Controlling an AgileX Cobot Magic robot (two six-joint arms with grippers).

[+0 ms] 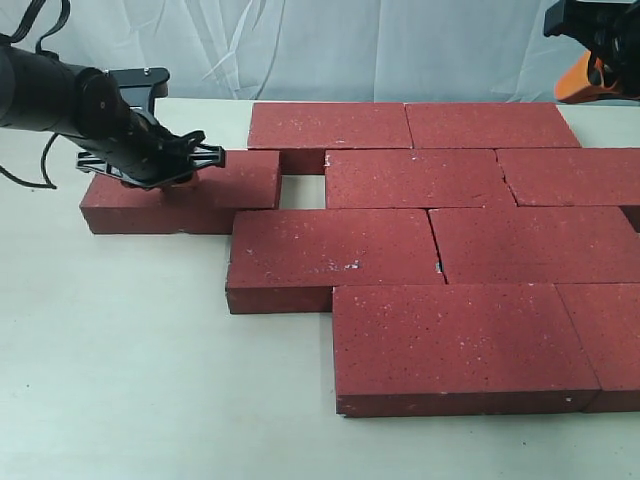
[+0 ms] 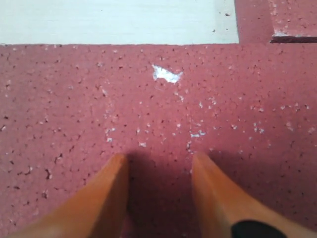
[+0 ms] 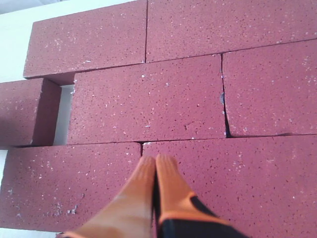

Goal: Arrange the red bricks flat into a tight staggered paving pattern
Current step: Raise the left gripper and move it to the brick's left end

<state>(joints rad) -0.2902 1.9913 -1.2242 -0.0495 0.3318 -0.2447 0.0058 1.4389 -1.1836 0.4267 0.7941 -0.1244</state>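
Spread-fingered left gripper [image 2: 159, 157] over leftmost brick [image 1: 245, 182], perhaps touching

The left arm [image 1: 60, 95] is black and rounded, with thin black cables [image 1: 52, 25] looping above it and a flat black bracket [image 1: 140, 80]. The left gripper [image 2: 159, 157] has two orange, tapered fingers [image 2: 106, 198]; one of them carries a black patch [image 2: 252, 229]. The right gripper [image 3: 155, 158] has similar orange fingers on a black base [image 3: 198, 225].
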